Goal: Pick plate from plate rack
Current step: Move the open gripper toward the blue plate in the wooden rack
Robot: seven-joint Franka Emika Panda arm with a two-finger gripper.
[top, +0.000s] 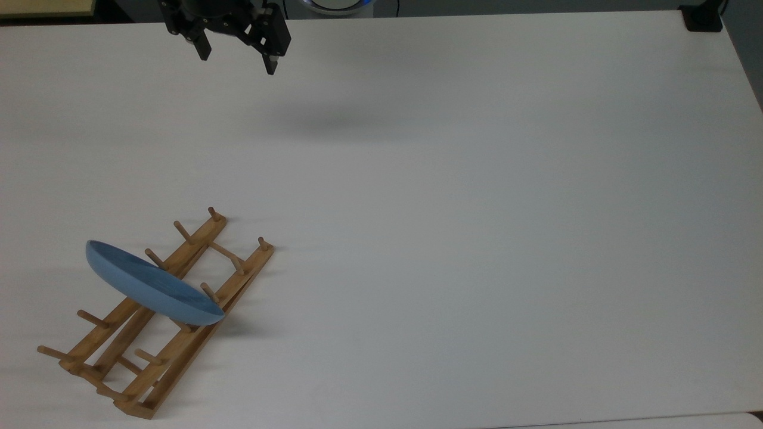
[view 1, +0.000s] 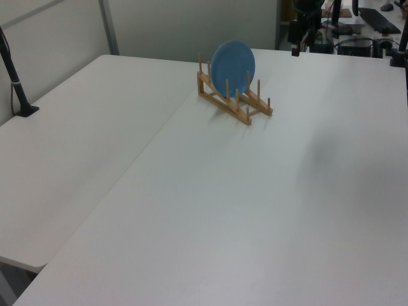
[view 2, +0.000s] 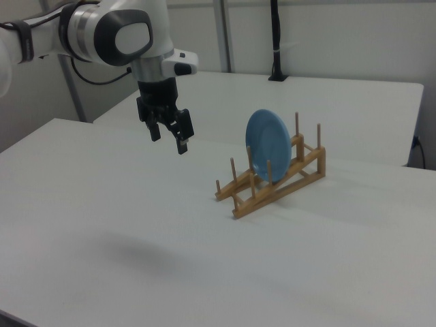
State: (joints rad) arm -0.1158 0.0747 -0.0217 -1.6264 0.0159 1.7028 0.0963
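Observation:
A light-blue plate (top: 152, 285) stands on edge between the pegs of the wooden plate rack (top: 179, 310), near the top view's lower left. The plate (view 2: 266, 145) also stands upright in the rack (view 2: 279, 182) in the right view, and the plate (view 1: 233, 60) and rack (view 1: 234, 99) sit far back in the left view. My gripper (top: 237, 64) hangs open and empty high above the table, well away from the rack at the top view's upper edge. In the right view the gripper (view 2: 169, 139) is left of the plate.
The white table (top: 477, 208) spreads wide to the top view's right of the rack. A black clamp (top: 702, 18) sits at its far right corner. In the left view a second table (view 1: 70, 146) adjoins, with a black post (view 1: 16, 83).

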